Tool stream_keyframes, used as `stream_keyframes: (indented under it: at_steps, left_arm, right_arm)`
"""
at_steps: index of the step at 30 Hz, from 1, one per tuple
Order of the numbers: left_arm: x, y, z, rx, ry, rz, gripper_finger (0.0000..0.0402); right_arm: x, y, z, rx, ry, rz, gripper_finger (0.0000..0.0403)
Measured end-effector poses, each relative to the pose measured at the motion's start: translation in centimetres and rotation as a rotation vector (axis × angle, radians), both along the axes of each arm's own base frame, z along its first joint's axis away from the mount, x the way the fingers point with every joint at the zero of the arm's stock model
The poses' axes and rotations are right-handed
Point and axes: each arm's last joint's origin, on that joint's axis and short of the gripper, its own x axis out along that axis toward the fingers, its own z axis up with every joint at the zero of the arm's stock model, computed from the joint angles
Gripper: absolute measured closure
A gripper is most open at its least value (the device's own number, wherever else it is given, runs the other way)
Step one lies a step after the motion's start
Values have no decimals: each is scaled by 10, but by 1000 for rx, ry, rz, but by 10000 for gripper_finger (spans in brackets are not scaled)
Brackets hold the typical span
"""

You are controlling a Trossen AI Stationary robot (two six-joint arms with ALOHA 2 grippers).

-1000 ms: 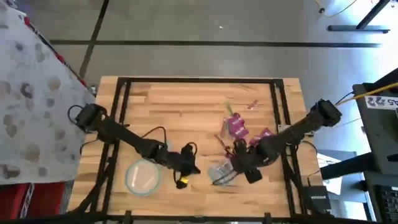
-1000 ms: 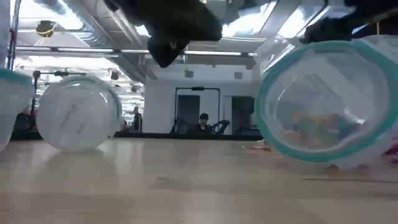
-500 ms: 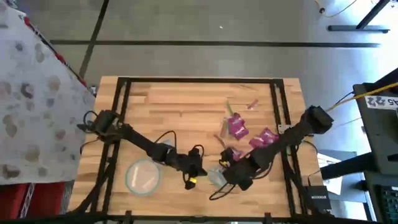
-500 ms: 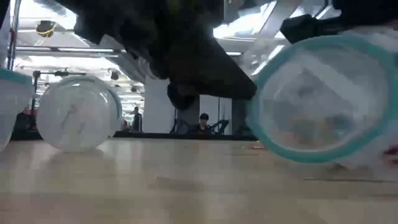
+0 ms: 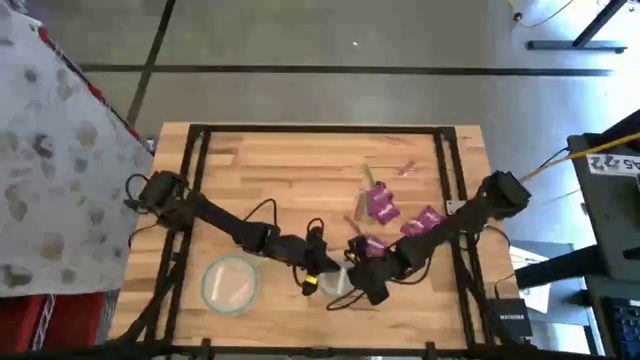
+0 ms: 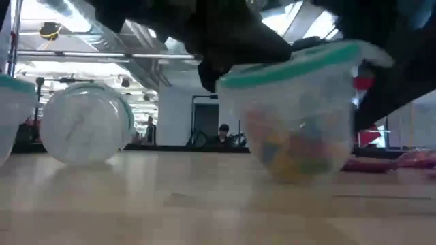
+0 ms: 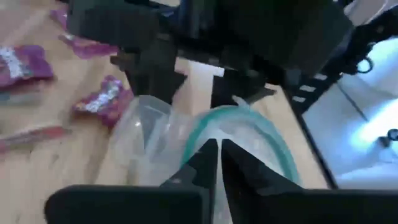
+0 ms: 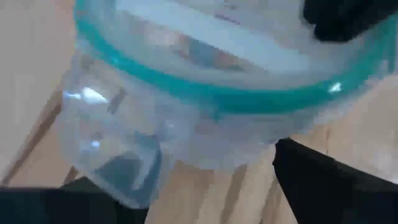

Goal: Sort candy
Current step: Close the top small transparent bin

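Observation:
A clear bowl [image 5: 335, 283] with a teal rim [image 6: 286, 64] stands upright between my two grippers near the table's front middle, with colourful candy [image 6: 296, 153] in its bottom. My right gripper [image 5: 352, 280] comes from the right and is part open at the bowl's body [image 8: 205, 124]. My left gripper [image 5: 313, 278], shut, has its tips [image 7: 216, 152] at the rim's left side. Loose magenta candy packets [image 5: 378, 205] and thin pieces [image 5: 405, 167] lie flat on the table behind the bowl. My left gripper's shut tips stand at the bowl's teal rim [image 7: 249, 121]; I cannot tell whether they touch it. My right gripper has the bowl's clear wall [image 8: 186, 149] below the rim between its two widely spread fingers [image 8: 323, 183]. It slants down from the table's right. The bowl sits upright, mouth up, base at the table top.
A second clear bowl [image 5: 230, 283] sits on the table at the front left; in the low view it lies on its side [image 6: 85, 122]. Another bowl's edge [image 6: 10, 116] shows at the far left. The table's black frame [image 5: 320, 128] runs around the board.
My right gripper has sunk and gone toward the table's left with the bowl. The bowl has turned from lying with its mouth toward the near edge to standing mouth up. My left gripper, still shut, has gone toward the right, up to the bowl's rim.

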Motion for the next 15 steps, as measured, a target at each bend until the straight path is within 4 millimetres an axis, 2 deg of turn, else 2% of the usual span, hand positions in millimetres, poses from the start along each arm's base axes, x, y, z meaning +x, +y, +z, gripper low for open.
stream_keyframes:
  at_steps: [4, 8, 15]
  left_arm:
    - [-1, 5, -4, 11, 58, 41, 396]
    - [-2, 4, -6, 15, 63, 40, 396]
    - [-2, 7, -8, 16, 88, 53, 396]
  right_arm:
    - [4, -12, -3, 49, -7, -101, 127]
    - [5, -21, -5, 27, 6, -188, 127]
    - [-18, -27, 0, -4, 170, -276, 129]
